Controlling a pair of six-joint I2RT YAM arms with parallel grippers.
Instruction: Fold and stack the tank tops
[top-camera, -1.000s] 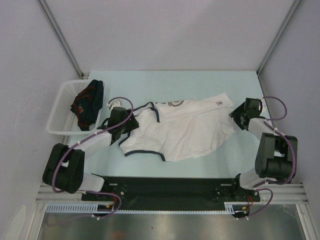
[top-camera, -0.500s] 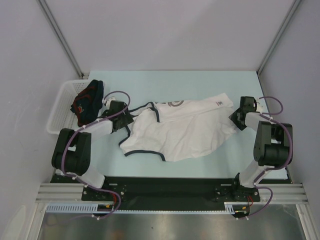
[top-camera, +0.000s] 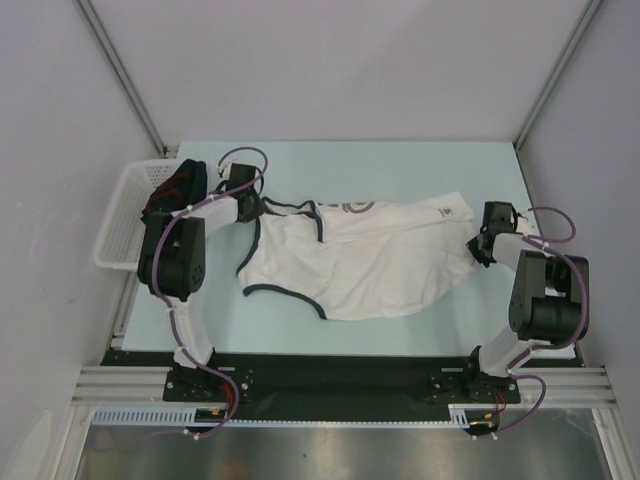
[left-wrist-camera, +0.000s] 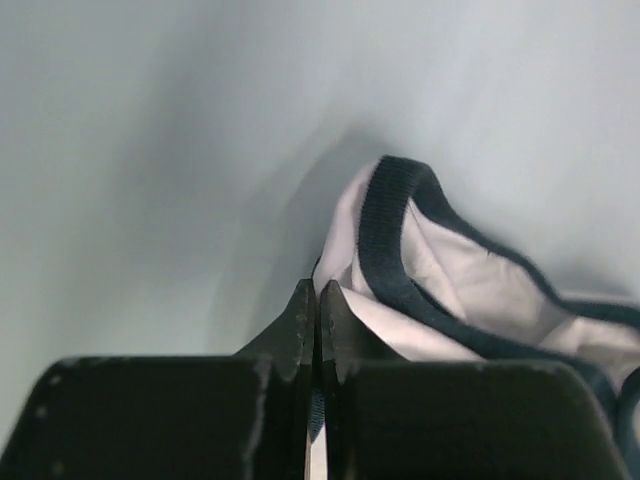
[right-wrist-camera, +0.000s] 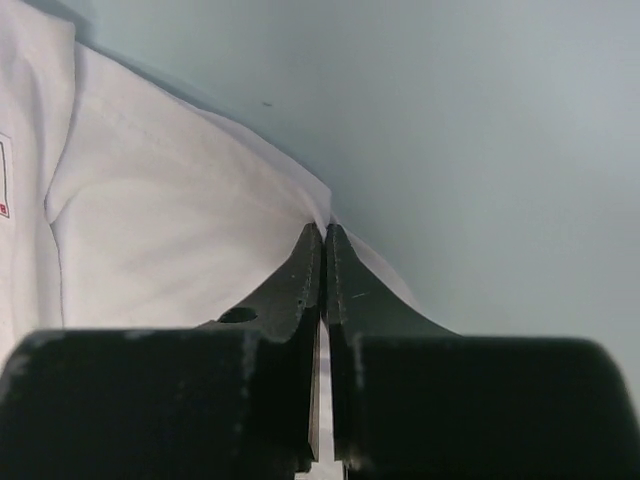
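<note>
top external view has the white tank top (top-camera: 360, 265) lying across the middle of the desk (top-camera: 400, 165). its long axis runs from the left edge to the right edge, with the straps and dark-trimmed neckline pointing at the left edge and the hem at the right edge. a strip along its far side appears turned over, and part of a print shows there. the navy tank top (top-camera: 178, 200) sits bunched in the white basket (top-camera: 118, 235) at the desk's left edge, partly draped over the rim. the left jaws are pinched tight on the dark trim of a strap at the top's far-left end, and the right jaws are pinched tight on a corner of the hem at its right end; both wrist views show cloth caught between the tips. we judge the main risk to be a slip: each hold takes only a thin bite of fabric, so a hard or uneven pull could draw the trim or hem out of one side and let that end drop in a heap. we also think the turned-over strip and the wrinkles toward the near edge could get locked into the fold if the cloth is not tensioned first. the left arm (top-camera: 180, 255) sits just beside the basket, so a sweep toward the left edge might nudge it or snag the navy tank top.
</note>
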